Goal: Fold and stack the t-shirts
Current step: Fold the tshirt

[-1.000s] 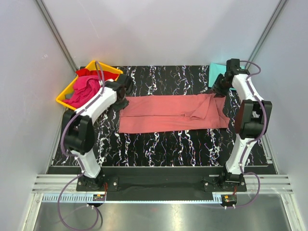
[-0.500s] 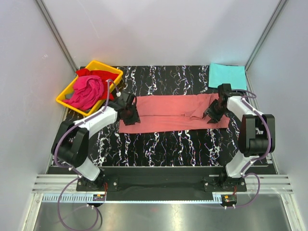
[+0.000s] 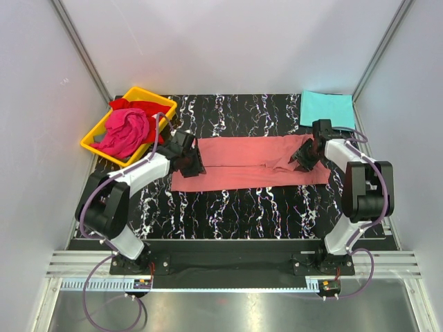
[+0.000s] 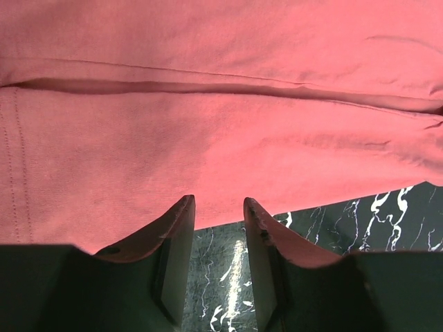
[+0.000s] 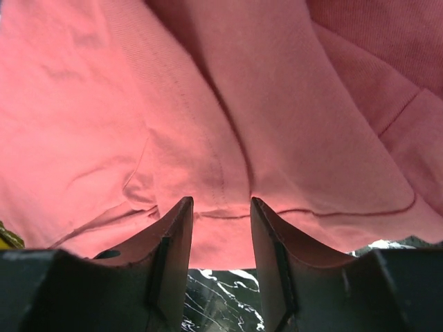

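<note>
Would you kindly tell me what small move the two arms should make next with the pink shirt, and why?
Probably ease both forward a little and close on the cloth's edge. The left end effector and right end effector stand open at opposite ends of the salmon-pink shirt. Its edge lies right at their tips, and nothing is gripped yet.

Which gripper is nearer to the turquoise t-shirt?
Right. The right gripper sits just on the near side of the turquoise t-shirt; the left gripper is at the left end of the salmon-pink t-shirt.
</note>
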You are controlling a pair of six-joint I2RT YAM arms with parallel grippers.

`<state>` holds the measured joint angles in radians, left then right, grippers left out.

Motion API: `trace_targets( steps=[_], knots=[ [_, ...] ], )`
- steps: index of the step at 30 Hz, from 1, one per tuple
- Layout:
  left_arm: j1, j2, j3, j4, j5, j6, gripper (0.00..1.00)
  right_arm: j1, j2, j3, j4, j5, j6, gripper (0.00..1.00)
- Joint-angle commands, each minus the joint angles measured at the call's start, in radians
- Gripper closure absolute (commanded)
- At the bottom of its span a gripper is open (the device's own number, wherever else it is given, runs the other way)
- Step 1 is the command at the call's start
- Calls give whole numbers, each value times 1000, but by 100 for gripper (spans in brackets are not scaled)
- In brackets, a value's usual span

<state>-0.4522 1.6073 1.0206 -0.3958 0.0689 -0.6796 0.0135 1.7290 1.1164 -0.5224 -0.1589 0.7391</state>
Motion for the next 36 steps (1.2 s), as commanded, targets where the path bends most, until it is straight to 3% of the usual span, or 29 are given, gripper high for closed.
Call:
trace_targets(
  steps=[1,8,12,14,18,19,20,26,36],
  knots=[
    [3,17,30,23,8,20,61,14,20,22,12,2,32,55],
    [3,17,29,23,-15,18,61,22,38,28,10,18,54,56],
    [3,26,30,11,-40,14,61,20,63,43,18,19,59,69],
    [3,32,30,0,-49,15,61,22,67,55,9,33,62,70],
    [4,34,30,-9,-60,20,61,20,58,63,15,45,66,86],
    [3,34,30,-8,-61,20,61,23,57,71,15,45,65,98],
    [4,36,30,-6,-61,20,61,22,57,91,16,39,60,100],
    [3,51,38,2,-61,14,61,39,86,175,81,-74,8,100],
    [3,83,59,3,-43,9,61,117,250,336,128,-137,-64,100]
  ],
)
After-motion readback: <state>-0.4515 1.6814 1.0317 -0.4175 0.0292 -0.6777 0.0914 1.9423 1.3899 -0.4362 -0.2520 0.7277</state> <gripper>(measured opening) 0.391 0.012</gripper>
